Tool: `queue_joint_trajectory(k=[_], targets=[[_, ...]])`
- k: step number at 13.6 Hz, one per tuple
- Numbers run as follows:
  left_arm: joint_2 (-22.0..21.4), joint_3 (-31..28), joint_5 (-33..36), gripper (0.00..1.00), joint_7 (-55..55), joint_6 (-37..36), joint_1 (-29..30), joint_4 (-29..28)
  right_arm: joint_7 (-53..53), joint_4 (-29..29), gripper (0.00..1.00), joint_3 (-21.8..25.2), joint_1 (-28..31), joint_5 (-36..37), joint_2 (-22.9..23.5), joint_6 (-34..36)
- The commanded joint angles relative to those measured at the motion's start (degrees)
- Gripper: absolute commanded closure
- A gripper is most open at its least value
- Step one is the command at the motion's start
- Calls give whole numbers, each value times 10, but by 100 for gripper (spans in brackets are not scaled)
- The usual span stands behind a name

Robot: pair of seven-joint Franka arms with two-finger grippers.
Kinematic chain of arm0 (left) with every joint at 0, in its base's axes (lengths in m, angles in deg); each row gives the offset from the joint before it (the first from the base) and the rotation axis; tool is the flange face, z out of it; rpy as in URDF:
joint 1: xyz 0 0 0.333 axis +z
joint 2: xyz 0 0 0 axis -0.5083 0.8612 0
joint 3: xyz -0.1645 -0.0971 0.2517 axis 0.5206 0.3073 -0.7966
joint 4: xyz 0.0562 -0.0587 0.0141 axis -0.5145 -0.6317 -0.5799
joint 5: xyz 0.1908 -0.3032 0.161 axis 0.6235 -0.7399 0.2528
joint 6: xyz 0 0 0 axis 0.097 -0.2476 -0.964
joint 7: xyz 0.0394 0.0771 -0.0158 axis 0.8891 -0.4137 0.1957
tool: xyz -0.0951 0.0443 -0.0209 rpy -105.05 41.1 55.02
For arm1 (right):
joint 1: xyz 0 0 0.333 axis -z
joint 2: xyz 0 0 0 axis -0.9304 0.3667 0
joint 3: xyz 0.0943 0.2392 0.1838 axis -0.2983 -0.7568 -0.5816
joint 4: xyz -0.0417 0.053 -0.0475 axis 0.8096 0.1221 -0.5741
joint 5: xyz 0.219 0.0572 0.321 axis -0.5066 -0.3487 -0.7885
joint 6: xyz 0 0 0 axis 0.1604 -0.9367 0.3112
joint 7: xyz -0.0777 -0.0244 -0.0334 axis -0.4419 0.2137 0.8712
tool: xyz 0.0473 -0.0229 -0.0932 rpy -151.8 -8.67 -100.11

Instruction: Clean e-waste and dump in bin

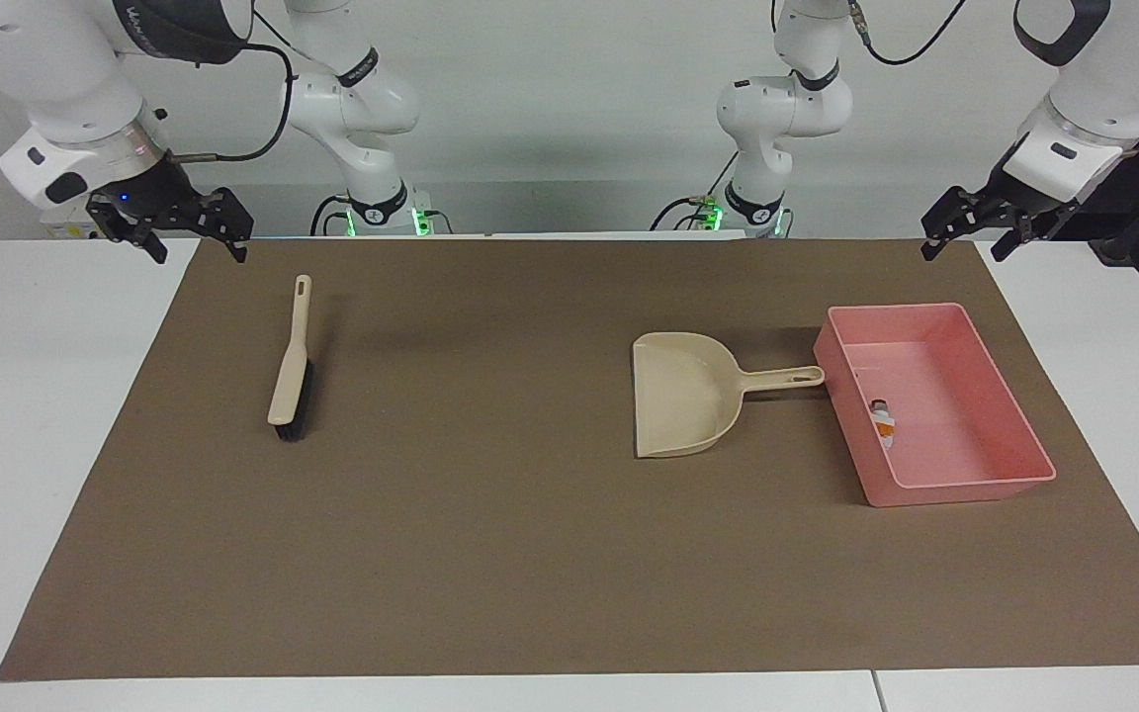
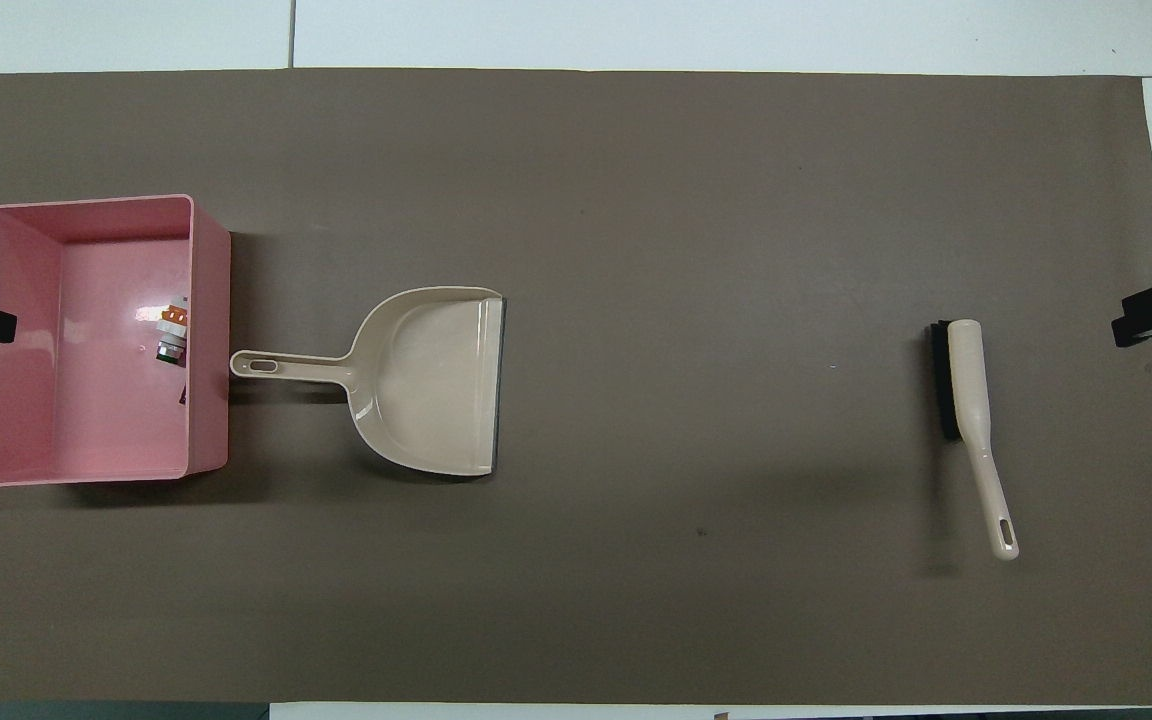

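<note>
The pink bin stands on the brown mat at the left arm's end; it also shows in the overhead view. In it lies the white bit with an orange band. A tiny dark bit lies against the bin's wall. The beige dustpan lies empty beside the bin, its handle touching the bin. My left gripper is open and empty, in the air by the mat's edge at the left arm's end. My right gripper is open and empty by the mat's edge at the right arm's end.
A beige brush with black bristles lies on the mat at the right arm's end. The brown mat covers most of the white table.
</note>
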Motion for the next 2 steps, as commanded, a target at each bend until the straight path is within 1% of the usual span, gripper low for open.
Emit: queue_joint_trajectory(k=[1, 2], targets=[[-9, 1, 7, 1, 11, 12, 3, -13, -6, -14, 1, -3, 4, -9, -11, -6], [-9, 1, 8, 1, 12, 12, 3, -13, -6, -14, 1, -3, 4, -9, -11, -6]])
